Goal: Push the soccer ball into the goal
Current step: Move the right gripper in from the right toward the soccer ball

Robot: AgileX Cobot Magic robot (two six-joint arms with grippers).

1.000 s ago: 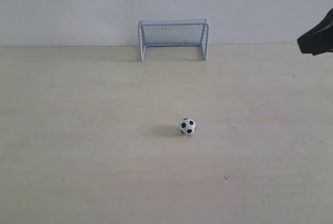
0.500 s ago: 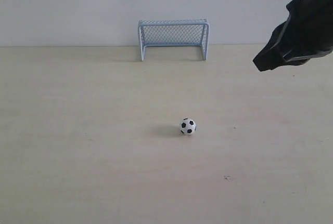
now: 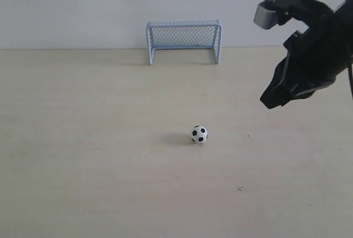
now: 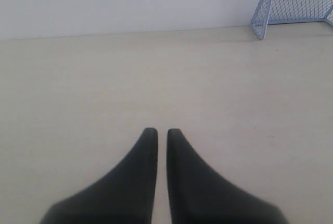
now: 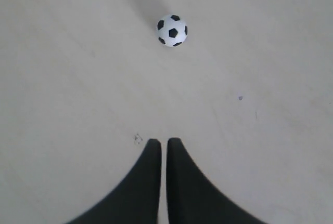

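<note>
Two grippers, both closed with nothing in them. Left gripper (image 4: 162, 130): fingers nearly touching with a thin slit between, well above bare table (image 3: 83, 183). Soccer ball (image 3: 199, 134) sits mid-table on its own, with nothing touching it. Right gripper (image 3: 268, 103): fingers also pressed almost together. It hangs above the table, right of the ball and apart from it, tip angled down. Its wrist view has the ball ahead of the fingertips. Goal (image 3: 183, 41) stands at the far table edge against the wall (image 3: 66, 6), mouth facing the ball, well apart from it, roughly in line.
</note>
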